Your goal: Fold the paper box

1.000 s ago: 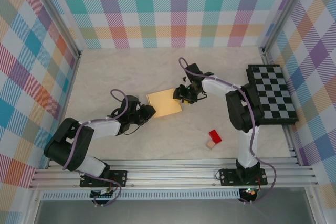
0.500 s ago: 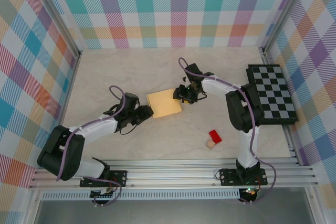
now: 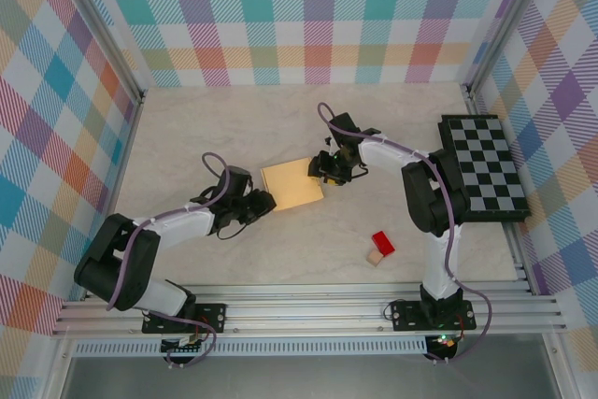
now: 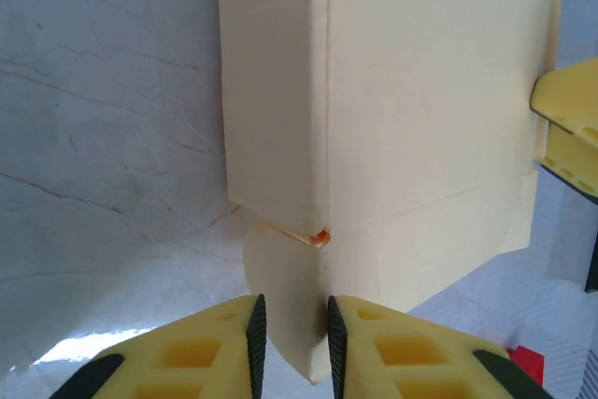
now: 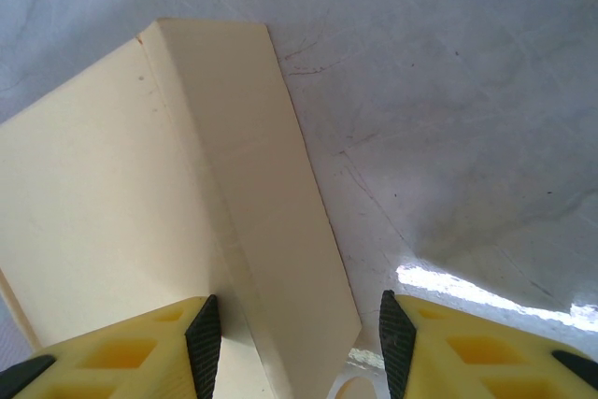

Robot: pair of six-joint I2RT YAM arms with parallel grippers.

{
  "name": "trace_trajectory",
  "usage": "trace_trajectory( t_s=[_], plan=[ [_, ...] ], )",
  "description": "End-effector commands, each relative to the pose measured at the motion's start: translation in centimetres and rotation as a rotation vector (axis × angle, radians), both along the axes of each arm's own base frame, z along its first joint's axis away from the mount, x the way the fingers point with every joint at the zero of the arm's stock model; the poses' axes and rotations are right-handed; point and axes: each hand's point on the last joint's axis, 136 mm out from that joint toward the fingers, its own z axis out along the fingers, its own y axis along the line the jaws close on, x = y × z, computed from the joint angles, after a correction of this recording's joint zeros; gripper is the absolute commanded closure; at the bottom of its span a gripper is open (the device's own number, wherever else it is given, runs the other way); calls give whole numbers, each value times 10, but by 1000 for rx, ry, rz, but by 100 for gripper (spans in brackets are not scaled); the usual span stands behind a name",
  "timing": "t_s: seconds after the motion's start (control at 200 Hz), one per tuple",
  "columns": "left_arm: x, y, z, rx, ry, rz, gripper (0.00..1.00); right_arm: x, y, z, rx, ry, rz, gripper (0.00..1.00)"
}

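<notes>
Pale orange-yellow thin cardboard, partly folded into a flat rectangular carton, is the paper box (image 3: 292, 184). It lies near the middle of the marbled beige table (image 3: 187, 137), between the two arms.

The left gripper (image 3: 264, 201) sits at the box's near-left corner. The right gripper (image 3: 327, 171) sits at the opposite, far-right edge. Both are right at the box, so neither arm is clearly the nearer one.

In the left wrist view the box stretches straight ahead of the left gripper (image 4: 291, 348). Its raised crease (image 4: 328, 91) runs directly away, almost in line with the gap between the jaws. A rounded end flap (image 4: 290, 277) pokes back toward that gap. The jaws stand narrow, with a slim space between the black pads and pale card showing in it. Whether they pinch the flap or merely hover over it cannot be told.

In the right wrist view the right gripper (image 5: 299, 338) stands wide, straddling the box's long side wall (image 5: 271, 212). A sliver of table shows between that wall and the right-hand pad, so it appears to hold nothing.

The coming move likely turns on the loose flap. It lies dead ahead of the left gripper, on the box's long axis, so that arm seems best placed to tuck it while the right one braces the far side.
</notes>
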Motion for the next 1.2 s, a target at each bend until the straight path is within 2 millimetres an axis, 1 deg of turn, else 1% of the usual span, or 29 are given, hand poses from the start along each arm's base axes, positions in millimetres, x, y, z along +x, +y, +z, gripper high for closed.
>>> trace_trajectory(
  t_s=[0.0, 0.07, 0.21, 0.365, 0.475, 0.685, 0.825, 0.995, 1.065, 1.135, 1.195],
  plan=[
    [-5, -11, 6, 10, -7, -44, 76, -12, -20, -16, -100, 53, -14, 50],
    [-8, -9, 4, 59, -11, -56, 77, -12, -20, -17, -101, 56, -14, 50],
    [-11, 1, -8, 131, 1, -61, 78, -12, -20, -17, -100, 55, -15, 50],
    [-8, 9, -21, 207, -3, -75, 79, -11, -20, -15, -100, 52, -13, 50],
    [-6, 9, -27, 229, -6, -89, 80, -10, -22, -13, -105, 48, -10, 50],
    [4, 9, -30, 233, -22, -88, 79, -11, -27, -16, -114, 56, -8, 50],
    [13, 18, -30, 259, -19, -69, 79, -12, -29, -19, -117, 62, -9, 50],
    [20, 28, -36, 274, 7, -43, 73, -14, -31, -24, -131, 69, 4, 50],
    [22, 29, -38, 273, 20, -37, 72, -14, -31, -25, -129, 72, 8, 50],
    [24, 30, -37, 267, 20, -33, 72, -15, -30, -26, -123, 76, 10, 50],
    [25, 27, -32, 249, 15, -33, 72, -15, -30, -26, -123, 77, 11, 50]
  ],
)
